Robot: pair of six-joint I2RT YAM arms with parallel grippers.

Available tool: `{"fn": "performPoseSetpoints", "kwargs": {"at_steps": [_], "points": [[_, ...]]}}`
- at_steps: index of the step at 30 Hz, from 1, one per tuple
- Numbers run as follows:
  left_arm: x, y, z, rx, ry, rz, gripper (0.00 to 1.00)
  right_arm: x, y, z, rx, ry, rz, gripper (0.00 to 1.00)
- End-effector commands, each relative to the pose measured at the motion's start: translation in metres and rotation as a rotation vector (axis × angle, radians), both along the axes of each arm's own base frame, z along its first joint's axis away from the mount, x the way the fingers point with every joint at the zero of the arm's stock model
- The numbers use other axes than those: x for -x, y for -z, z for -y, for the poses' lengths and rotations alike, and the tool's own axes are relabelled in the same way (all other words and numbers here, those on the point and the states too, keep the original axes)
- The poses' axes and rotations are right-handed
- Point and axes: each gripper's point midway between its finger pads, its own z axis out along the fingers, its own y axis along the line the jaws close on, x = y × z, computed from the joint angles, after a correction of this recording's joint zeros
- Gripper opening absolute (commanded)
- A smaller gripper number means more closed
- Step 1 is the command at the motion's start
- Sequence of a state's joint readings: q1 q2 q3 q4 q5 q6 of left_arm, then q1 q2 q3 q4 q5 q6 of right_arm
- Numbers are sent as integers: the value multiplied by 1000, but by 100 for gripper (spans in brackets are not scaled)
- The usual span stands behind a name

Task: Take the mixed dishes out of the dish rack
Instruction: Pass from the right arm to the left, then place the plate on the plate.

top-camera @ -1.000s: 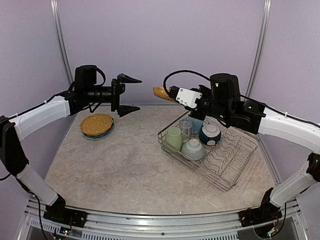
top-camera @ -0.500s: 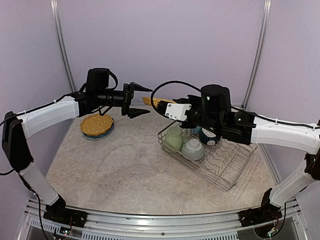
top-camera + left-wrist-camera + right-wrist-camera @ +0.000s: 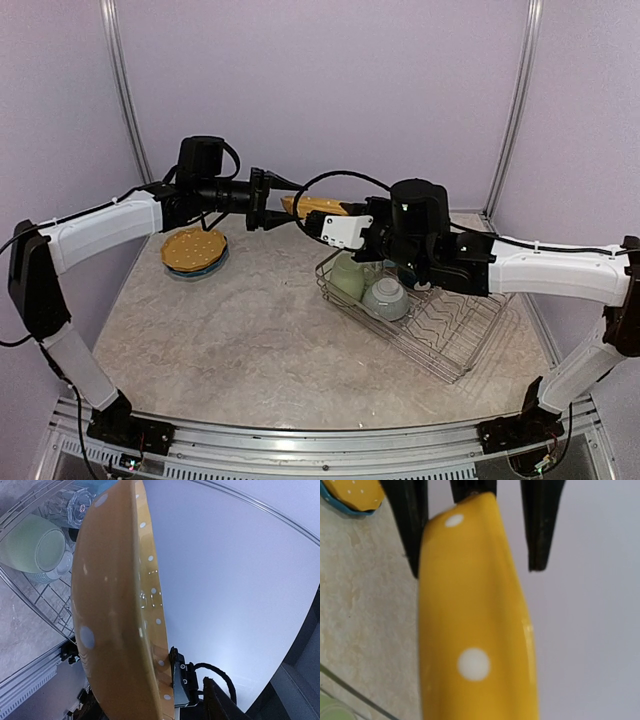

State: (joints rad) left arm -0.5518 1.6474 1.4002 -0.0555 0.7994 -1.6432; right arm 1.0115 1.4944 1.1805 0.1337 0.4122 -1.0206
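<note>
A yellow plate with white dots (image 3: 310,207) hangs in the air above the table's back middle, and my right gripper (image 3: 328,215) is shut on its right side. My left gripper (image 3: 278,200) reaches in from the left; the right wrist view shows its black fingers (image 3: 412,525) astride the plate's (image 3: 470,630) far rim, with a gap on one side. Seen from the left wrist, the plate (image 3: 115,605) is a tall band left of the middle. The dish rack (image 3: 455,325) holds a pale green mug (image 3: 348,277), a teal bowl (image 3: 386,297) and a clear glass (image 3: 80,505).
On the table at the left, another yellow plate (image 3: 194,248) lies on a blue plate (image 3: 200,270). The right arm stretches across the rack's back half and hides part of it. The rack's zigzag dividers (image 3: 440,320) stand at the right.
The right arm carried the yellow plate leftward. The left arm swung right to meet it, and its jaws have narrowed around the plate's rim.
</note>
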Motion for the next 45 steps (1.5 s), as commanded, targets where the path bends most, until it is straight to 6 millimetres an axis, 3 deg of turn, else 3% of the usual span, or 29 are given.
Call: {"fn": "performPoseSetpoints", "kwargs": {"at_steps": [1, 8, 13, 15, 17, 19, 22, 25, 29, 35, 45], "points": [[-4, -5, 6, -8, 10, 30, 49, 4, -59, -4, -176, 3, 130, 0], [-6, -7, 7, -11, 16, 59, 33, 4, -54, -8, -172, -4, 123, 0], [-6, -11, 3, -6, 14, 82, 15, 4, -51, -11, -165, -11, 113, 2], [-7, -15, 1, 6, 7, 94, 12, 4, -51, -11, -168, -10, 116, 12], [-9, -18, -3, 13, 0, 104, 7, 4, -51, -13, -162, -13, 127, 32], [-11, -23, -7, 22, -7, 120, 0, 2, -52, -13, -158, -5, 136, 38], [-12, -29, -14, 31, -16, 139, 0, 0, -51, -13, -160, 3, 141, 51], [-15, -29, -23, 31, -31, 154, 0, -1, -49, -14, -158, 4, 141, 74], [-22, -30, -43, 22, -74, 180, 0, 0, -42, -12, -158, 5, 137, 88], [-32, -29, -84, -41, -141, 247, 0, 4, -31, -5, -173, 11, 86, 98], [-54, -19, -181, -227, -257, 374, 0, -5, -17, 30, -300, 155, -115, 100]]}}
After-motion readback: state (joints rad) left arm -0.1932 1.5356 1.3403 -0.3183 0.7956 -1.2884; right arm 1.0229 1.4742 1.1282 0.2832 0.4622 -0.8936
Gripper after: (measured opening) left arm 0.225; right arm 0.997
